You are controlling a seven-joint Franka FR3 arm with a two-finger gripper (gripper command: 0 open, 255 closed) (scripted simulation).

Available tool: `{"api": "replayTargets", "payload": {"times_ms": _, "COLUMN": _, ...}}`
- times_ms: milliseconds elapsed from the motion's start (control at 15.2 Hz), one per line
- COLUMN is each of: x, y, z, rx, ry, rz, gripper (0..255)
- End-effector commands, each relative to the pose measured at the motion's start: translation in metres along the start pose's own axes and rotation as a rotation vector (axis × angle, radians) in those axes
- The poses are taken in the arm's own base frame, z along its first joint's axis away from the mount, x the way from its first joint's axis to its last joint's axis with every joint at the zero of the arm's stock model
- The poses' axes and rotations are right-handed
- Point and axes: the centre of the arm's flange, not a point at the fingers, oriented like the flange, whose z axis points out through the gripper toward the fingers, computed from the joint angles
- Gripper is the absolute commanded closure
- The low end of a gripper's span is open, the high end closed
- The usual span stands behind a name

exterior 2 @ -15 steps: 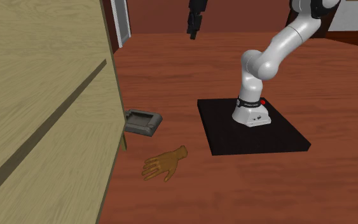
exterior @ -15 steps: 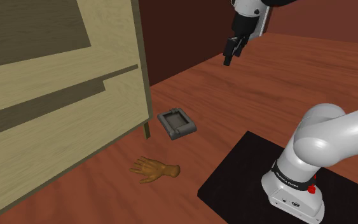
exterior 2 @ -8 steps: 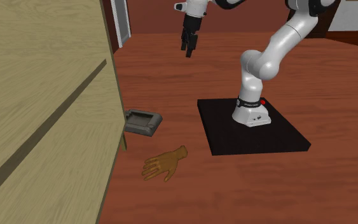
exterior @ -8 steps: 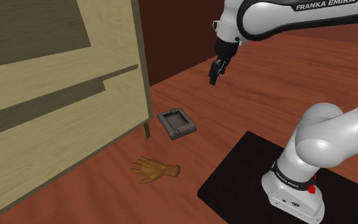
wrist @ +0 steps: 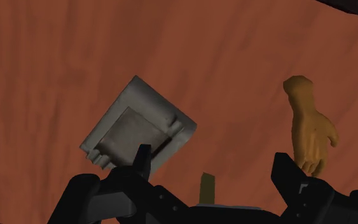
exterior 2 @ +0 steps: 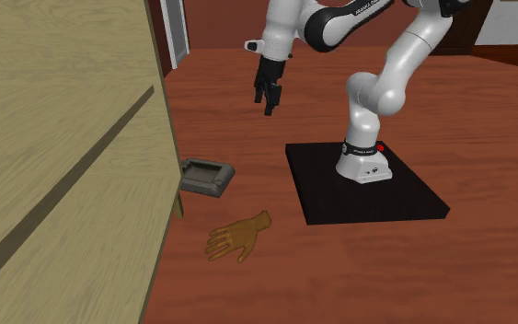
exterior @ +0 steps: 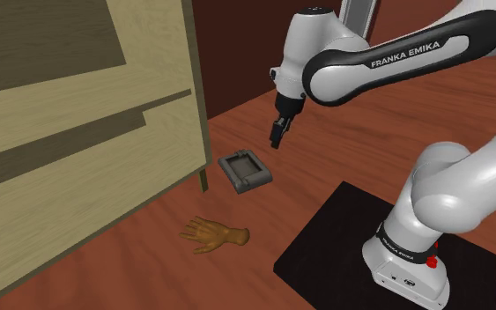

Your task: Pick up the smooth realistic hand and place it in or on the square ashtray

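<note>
A brown, lifelike hand [exterior: 215,235] lies flat on the reddish wooden floor, fingers toward the cabinet; the other views show this hand too [exterior 2: 238,237] [wrist: 311,130]. A square grey ashtray [exterior: 245,171] [exterior 2: 206,175] [wrist: 136,127] sits by the cabinet's corner leg, a short way from the hand. My black gripper [exterior: 277,136] [exterior 2: 268,97] [wrist: 213,159] hangs in the air above the floor, a little beyond the ashtray. Its fingers stand apart with nothing between them. In the wrist view the ashtray lies past one fingertip and the hand past the other.
A tall light wooden cabinet [exterior: 78,132] [exterior 2: 54,156] fills the shoulder view's left, its leg [exterior: 203,180] next to the ashtray. My white arm stands on a black base plate [exterior: 316,251] [exterior 2: 413,198]. A dark red-brown wall rises behind.
The arm has swung down and toward the shoulder view's left, bringing the gripper from high up to just above the ashtray area. The fingers stay apart; hand and ashtray have not moved.
</note>
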Motion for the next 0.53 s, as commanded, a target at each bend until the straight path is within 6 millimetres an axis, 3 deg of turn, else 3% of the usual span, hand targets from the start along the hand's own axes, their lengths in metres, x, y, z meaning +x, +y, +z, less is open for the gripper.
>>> {"api": "replayTargets", "payload": {"times_ms": 0, "x": 0.005, "y": -0.015, "z": 0.022, "rx": 0.006, "ry": 0.003, "rz": -0.029, "gripper": 0}}
{"api": "replayTargets", "payload": {"times_ms": 462, "x": 0.02, "y": -0.067, "z": 0.094, "rx": 0.024, "ry": 0.009, "rz": -0.131, "gripper": 0}}
